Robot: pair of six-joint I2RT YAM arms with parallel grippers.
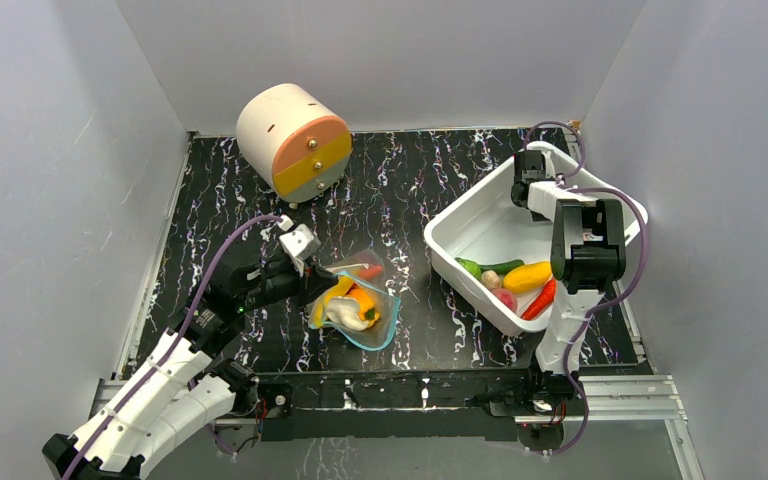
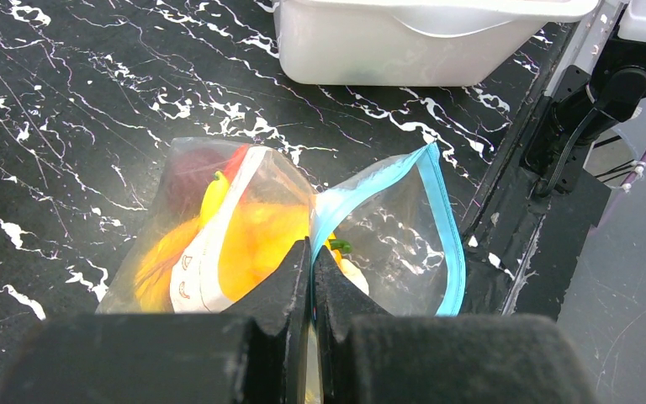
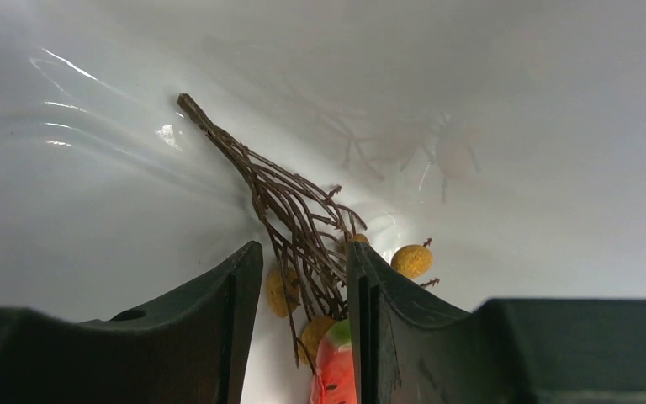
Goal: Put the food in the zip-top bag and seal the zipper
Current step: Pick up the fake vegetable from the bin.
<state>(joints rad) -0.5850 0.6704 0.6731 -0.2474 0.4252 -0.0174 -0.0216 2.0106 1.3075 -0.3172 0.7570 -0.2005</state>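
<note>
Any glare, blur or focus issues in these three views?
Top external: even light, sharp. Left wrist: left fingers blurred up close, zip-top bag sheen mild. Right wrist: bright glare streaks on the white tub, right fingers soft, twigs sharp.

- No readable word, brand or number in any of the three views.
- On the zip-top bag, a white label down one side, seen from the left wrist: a few small dark outline marks, like little pictograms, too small and blurred to read.
- From the top view, the same label only as a pale patch, with no marks to make out.
</note>
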